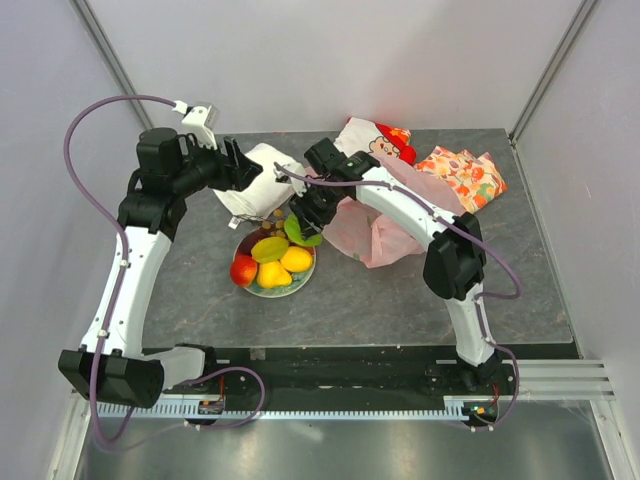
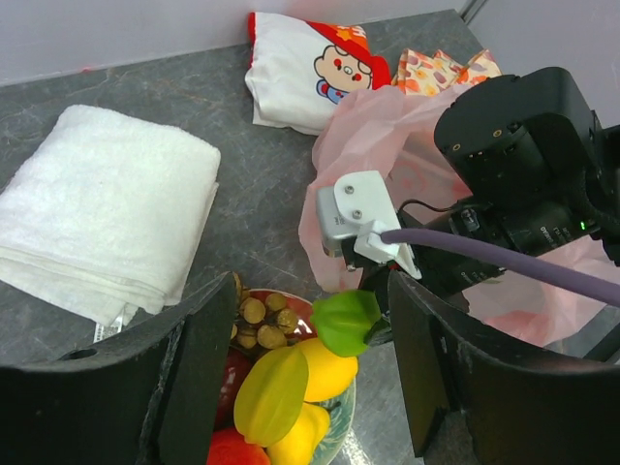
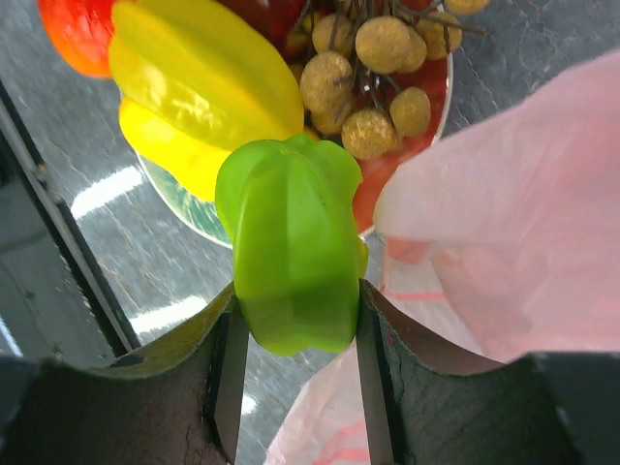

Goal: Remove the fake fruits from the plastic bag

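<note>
Right tool [image 3: 295,334] clamped on green fruit [image 3: 291,257] at plate [image 1: 291,292] edge | left tool [image 2: 310,363] apart, empty | risk: released onto heaped fruits [image 1: 270,262], it could roll onto bench [image 1: 400,300].

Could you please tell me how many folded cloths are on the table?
3: a white towel back left, a cartoon cloth back centre, an orange-patterned cloth back right. None looks hidden.

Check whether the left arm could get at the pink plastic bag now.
Probably not cleanly: the right gripper, shut on the green fruit over the plate's edge, stands between the open left gripper and the pink plastic bag.
</note>
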You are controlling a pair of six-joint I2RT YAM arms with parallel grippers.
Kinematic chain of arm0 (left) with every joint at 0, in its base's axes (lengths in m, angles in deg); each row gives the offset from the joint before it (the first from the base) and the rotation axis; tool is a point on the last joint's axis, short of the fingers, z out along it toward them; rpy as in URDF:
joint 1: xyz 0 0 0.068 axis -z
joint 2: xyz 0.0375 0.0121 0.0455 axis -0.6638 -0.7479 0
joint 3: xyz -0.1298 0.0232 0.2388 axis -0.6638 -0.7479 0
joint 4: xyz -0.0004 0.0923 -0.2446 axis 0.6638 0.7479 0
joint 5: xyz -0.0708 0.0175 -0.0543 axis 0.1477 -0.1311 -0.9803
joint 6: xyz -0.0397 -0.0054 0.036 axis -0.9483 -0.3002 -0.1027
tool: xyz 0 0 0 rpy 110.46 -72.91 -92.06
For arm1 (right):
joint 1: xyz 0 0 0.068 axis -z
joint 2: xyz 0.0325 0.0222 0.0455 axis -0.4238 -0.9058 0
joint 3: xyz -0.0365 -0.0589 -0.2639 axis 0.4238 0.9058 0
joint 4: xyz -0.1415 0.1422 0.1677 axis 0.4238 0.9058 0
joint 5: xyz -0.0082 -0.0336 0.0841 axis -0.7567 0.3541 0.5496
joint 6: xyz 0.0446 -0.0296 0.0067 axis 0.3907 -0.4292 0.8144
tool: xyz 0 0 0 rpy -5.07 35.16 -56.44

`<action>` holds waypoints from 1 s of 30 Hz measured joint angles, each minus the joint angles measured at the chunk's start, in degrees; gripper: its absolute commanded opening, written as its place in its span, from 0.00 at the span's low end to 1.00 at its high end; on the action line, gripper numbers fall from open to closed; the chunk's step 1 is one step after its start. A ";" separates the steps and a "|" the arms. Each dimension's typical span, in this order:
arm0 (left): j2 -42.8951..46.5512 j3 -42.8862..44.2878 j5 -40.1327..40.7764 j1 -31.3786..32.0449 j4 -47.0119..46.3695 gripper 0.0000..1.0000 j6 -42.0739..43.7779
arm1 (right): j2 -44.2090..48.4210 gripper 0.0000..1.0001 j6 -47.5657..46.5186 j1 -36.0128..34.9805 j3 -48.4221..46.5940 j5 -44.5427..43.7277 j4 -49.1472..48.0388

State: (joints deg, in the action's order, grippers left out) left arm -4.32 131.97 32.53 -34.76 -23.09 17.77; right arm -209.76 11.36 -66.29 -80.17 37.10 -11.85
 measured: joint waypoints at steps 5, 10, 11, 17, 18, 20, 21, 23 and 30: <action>-2.93 0.00 0.00 -0.02 0.02 0.70 0.00 | -1.53 0.38 4.55 -0.31 -0.96 2.91 -1.29; -4.28 0.02 0.00 -0.11 0.00 0.70 0.00 | -4.50 0.39 7.06 0.24 -2.71 2.91 -3.04; -4.63 0.02 0.00 -0.11 -0.02 0.70 0.00 | -5.16 0.39 7.54 0.66 -2.71 2.89 -3.26; -6.78 0.04 0.00 -0.11 0.00 0.70 0.00 | -8.09 0.41 9.14 3.80 -2.64 3.13 -3.58; -7.13 0.11 0.00 -0.11 0.02 0.70 0.00 | -8.41 0.42 9.31 4.33 -2.64 3.37 -3.63; -7.78 0.28 0.00 -0.11 0.02 0.70 0.00 | -9.05 0.42 9.60 5.07 -2.58 4.07 -3.76; -8.13 0.44 0.00 -0.11 0.02 0.70 0.02 | -9.38 0.43 9.77 5.29 -2.58 4.52 -3.78; -8.68 0.74 0.00 -0.11 0.02 0.70 0.02 | -10.16 0.43 10.16 5.53 -2.58 5.70 -3.80; -10.32 1.51 0.00 -0.11 0.02 0.70 0.02 | -11.85 0.52 11.54 5.70 -2.03 8.83 -4.17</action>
State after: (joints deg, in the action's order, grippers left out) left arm -14.63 133.48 32.53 -34.87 -23.07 17.79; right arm -221.60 22.90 -60.58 -82.20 45.93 -16.02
